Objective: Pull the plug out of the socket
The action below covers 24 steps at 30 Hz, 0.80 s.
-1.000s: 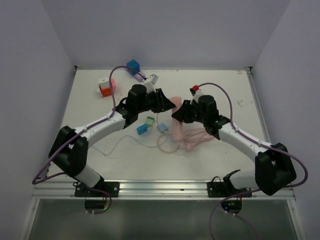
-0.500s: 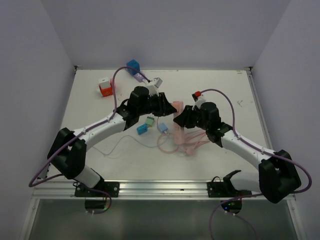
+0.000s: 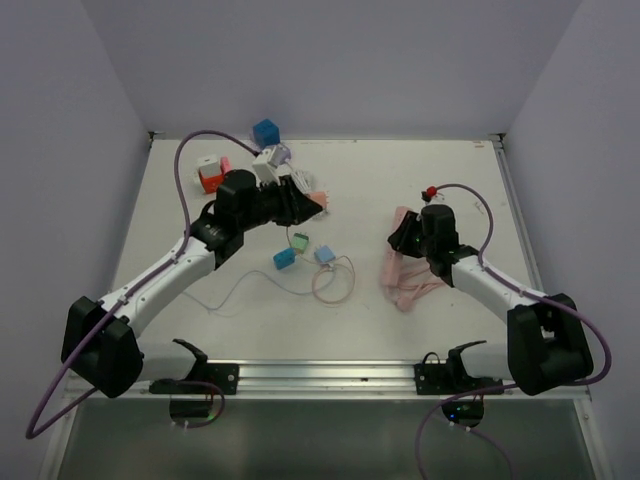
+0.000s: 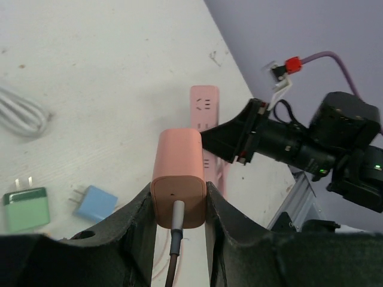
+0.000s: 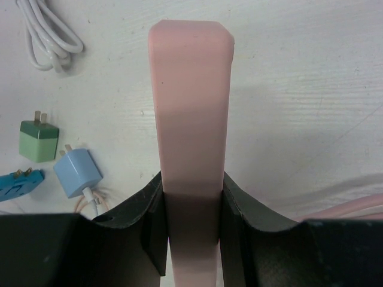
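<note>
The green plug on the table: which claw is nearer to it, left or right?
Left. The left claw, gripping the pink plug, hangs just behind the green plug; the right claw, shut on the pink socket strip, is farther off to its right.

The top external camera looks down from above and behind the 2 arm bases, taking in the whole table (image 3: 450,170) from afar. The left wrist camera sits close behind the left claw (image 4: 178,200), facing low across the table toward the right arm (image 4: 311,143). The right wrist camera peers steeply down past the right claw (image 5: 191,200), near the surface. All 3 views share the socket strip (image 4: 204,107), green plug (image 4: 24,209) and blue plug (image 4: 96,203).
</note>
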Tool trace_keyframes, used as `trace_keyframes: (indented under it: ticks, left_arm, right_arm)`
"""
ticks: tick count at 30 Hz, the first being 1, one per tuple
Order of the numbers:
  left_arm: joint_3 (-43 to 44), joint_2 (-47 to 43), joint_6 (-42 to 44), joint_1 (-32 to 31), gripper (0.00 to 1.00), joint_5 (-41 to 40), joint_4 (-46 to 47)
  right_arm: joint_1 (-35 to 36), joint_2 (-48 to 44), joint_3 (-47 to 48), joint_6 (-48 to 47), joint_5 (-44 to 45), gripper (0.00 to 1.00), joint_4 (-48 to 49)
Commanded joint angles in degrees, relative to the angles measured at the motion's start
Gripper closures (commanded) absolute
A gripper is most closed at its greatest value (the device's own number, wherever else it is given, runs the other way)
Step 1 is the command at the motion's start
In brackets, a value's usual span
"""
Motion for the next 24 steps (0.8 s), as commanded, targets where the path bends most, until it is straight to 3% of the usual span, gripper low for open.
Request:
trace_keyframes:
  ticks: [1, 9, 13, 21, 24]
  left_arm:
    - [-3.41, -0.85, 2.16, 3.84, 1.0, -1.46, -4.02]
    - [-7.37, 3.53, 5.06, 8.33, 1.0, -8.49, -9.12]
    - [-10.01, 5.83, 4.45, 9.38, 0.96, -9.73, -7.46]
    - [-12.03, 10.66, 4.27, 9.65, 0.77, -10.95, -6.22]
    - [-12.03, 11.02, 4.44, 9.82, 0.63, -12.01, -6.05]
  right_arm:
    - [0.19, -0.58, 2.71, -0.74, -0.63, 1.0, 1.49]
    - [0.27, -2.78, 3.77, -1.8, -5.8, 1.0, 0.0]
    - [0.19, -2.43, 3.94, -1.8, -8.09, 1.0, -0.09]
    - [0.27, -2.6, 3.24, -1.8, -10.03, 1.0, -0.27]
    - [0.27, -2.95, 2.98, -1.54, -10.03, 1.0, -0.62]
